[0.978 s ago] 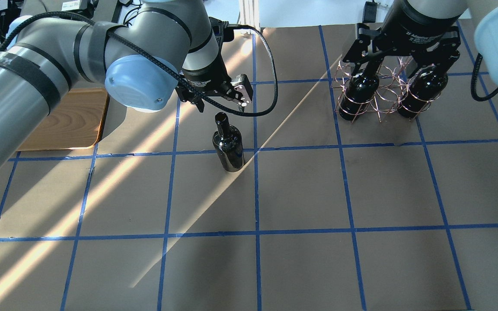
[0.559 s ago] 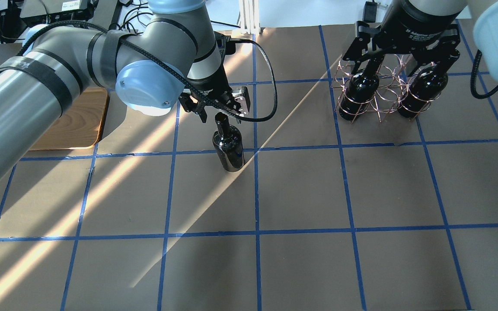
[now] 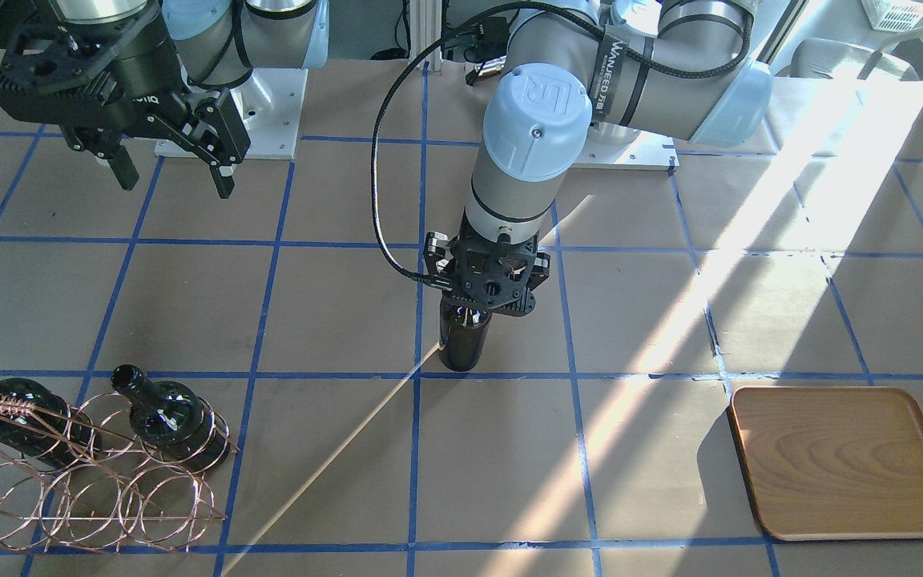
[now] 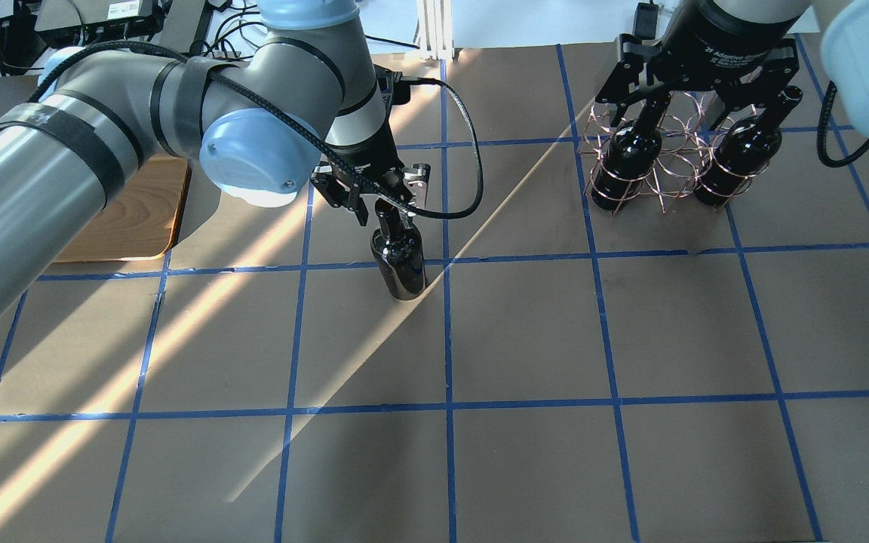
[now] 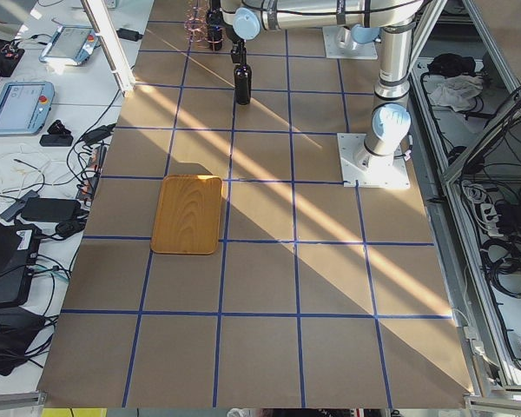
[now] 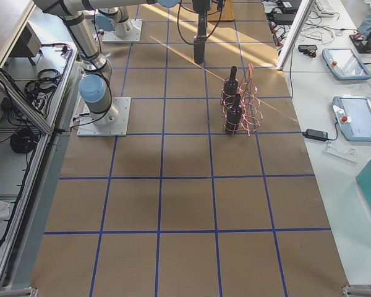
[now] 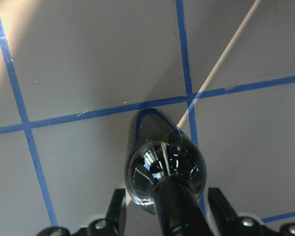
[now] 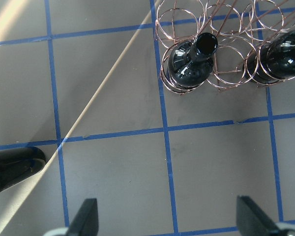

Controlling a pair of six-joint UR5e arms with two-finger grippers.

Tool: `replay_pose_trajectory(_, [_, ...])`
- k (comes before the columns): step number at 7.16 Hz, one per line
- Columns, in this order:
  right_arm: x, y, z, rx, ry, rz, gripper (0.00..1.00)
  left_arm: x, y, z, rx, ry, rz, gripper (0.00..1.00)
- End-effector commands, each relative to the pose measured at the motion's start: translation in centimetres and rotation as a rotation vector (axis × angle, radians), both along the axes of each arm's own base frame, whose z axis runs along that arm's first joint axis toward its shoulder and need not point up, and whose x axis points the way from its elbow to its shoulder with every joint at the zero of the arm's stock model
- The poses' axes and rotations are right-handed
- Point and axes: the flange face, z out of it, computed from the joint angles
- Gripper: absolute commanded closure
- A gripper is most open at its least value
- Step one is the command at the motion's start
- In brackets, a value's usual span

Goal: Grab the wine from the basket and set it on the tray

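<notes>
Wine: the dark glossy glass wine bottle (image 4: 398, 264) stands upright mid-desk (image 4: 525, 339), already out of the copper wire ring basket (image 4: 676, 162) at its 2 o'clock in the overhead view.
Left hand (image 4: 388, 213): fingers apart, one on each side of the neck, not yet clamped.
Right hand (image 3: 175, 183): wide apart, holds nothing.
Left for you, I judge: close, lift, carry to the flat brown wooden tray (image 4: 129, 215) at 9 o'clock.
</notes>
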Motion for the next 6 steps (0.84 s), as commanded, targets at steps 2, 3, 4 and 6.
replay_pose_trajectory(2, [0.25,-2.20,0.37,0.038,0.006,0.039,0.00,-0.05,0.05,-0.02,0.005,0.003,0.001,0.43])
replay_pose_trajectory(3, [0.26,-1.96,0.40,0.036,0.008,0.068,0.00,-0.16,-0.08,-0.02,0.004,0.011,0.005,0.46])
replay_pose_trajectory(4, [0.22,-1.86,0.51,0.032,0.012,0.074,0.00,-0.25,-0.34,-0.08,0.004,0.013,0.008,0.67])
replay_pose_trajectory(6, [0.13,-1.92,0.44,0.033,0.021,0.068,0.00,-0.33,-0.24,0.00,0.004,0.014,0.006,1.00])
